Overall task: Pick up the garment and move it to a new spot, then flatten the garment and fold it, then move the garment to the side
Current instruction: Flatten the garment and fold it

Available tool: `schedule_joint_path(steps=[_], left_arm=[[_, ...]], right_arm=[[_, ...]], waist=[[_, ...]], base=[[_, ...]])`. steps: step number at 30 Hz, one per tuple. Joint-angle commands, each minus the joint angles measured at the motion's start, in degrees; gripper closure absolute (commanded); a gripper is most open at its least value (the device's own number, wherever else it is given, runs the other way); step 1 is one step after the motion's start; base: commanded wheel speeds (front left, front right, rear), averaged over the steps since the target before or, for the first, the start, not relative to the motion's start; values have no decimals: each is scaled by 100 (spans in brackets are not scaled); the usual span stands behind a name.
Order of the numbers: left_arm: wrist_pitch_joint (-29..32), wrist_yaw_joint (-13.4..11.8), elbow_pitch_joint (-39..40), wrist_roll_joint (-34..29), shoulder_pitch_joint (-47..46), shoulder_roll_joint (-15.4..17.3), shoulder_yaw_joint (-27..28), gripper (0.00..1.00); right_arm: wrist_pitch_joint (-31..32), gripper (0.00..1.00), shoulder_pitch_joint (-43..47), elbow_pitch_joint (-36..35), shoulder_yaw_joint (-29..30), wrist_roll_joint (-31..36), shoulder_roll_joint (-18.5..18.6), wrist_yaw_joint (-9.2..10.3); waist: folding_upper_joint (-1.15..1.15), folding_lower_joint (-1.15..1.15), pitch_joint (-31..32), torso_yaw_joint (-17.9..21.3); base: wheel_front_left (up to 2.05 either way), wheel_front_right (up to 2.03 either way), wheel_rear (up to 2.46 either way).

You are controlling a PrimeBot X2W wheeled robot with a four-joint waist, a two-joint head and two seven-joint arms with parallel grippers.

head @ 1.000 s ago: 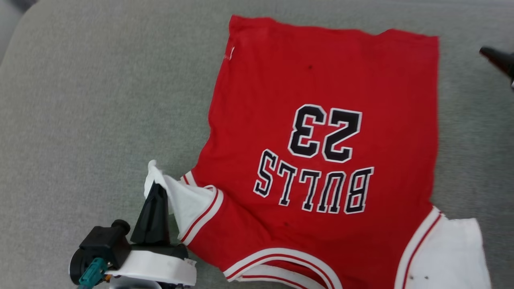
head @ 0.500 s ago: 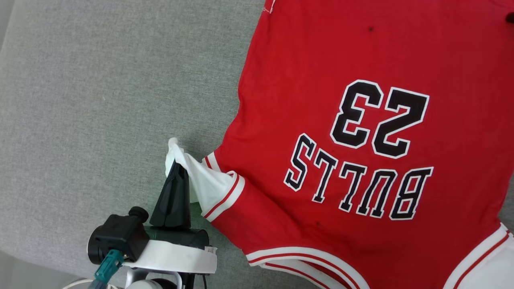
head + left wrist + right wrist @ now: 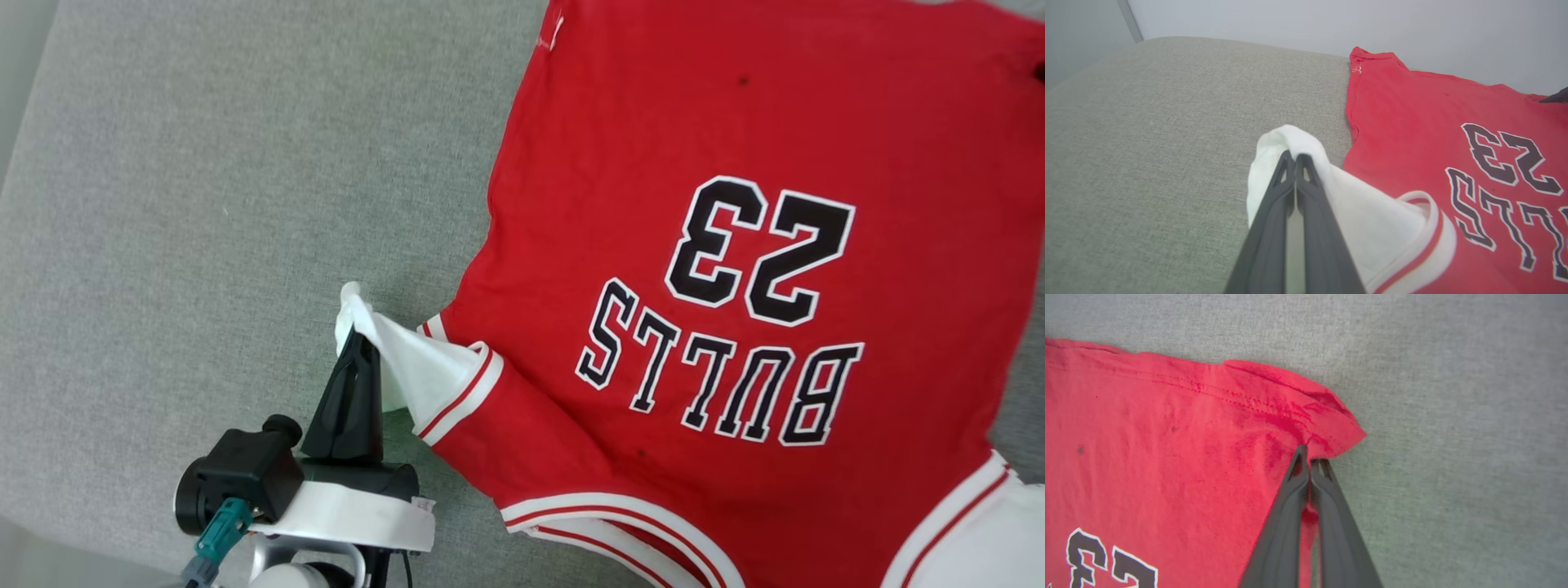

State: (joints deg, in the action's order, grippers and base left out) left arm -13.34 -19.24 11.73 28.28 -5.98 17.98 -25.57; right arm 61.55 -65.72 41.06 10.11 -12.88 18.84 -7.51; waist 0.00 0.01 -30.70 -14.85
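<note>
Left end effector [image 3: 1294, 157] pinches the garment [image 3: 735, 122] sleeve (white); right end effector [image 3: 1309, 455], its hem corner.

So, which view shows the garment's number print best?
The head view: the whole number print on the garment lies in frame. The left wrist view has it near the right edge; the right wrist view catches one corner.

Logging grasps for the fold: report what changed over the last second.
The right gripper, a second ago clear of the garment, has reached its hem corner and shut on it. The head view also shifted. The left gripper stays shut on the white sleeve; the garment stays flat on the grey cushion.
</note>
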Motion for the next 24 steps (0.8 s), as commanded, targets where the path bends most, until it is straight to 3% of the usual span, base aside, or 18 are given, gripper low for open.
schedule_joint_path(steps=[1, 5, 12, 17, 24], left_arm=[[1, -18, -38, 33, 61, 52, 26, 100], [25, -24, -212, 173, 230, 109, 137, 100], [135, -103, -382, 360, 588, 292, 303, 100], [183, -196, -464, 535, 991, 420, 477, 100], [190, -253, -599, 765, 1446, 557, 695, 100]], right_arm=[[-37, 100, 70, -150, -144, -83, 136, 4], [-82, 100, 307, -690, -850, -368, 495, 4], [88, 100, 1345, -1674, -1414, -1006, 1206, 4], [259, 100, 2796, -2487, -1284, -1400, 1628, 4], [445, 100, 5327, -3338, -720, -1647, 1421, 5]], waist=[[0, -1, 168, 82], [0, -1, 692, 331], [0, -1, 1569, 766], [0, -1, 2118, 1187], [0, -1, 2495, 1766]], base=[[0, 0, 0], [0, 0, 0], [0, 0, 0], [0, 0, 0], [0, 0, 0]])
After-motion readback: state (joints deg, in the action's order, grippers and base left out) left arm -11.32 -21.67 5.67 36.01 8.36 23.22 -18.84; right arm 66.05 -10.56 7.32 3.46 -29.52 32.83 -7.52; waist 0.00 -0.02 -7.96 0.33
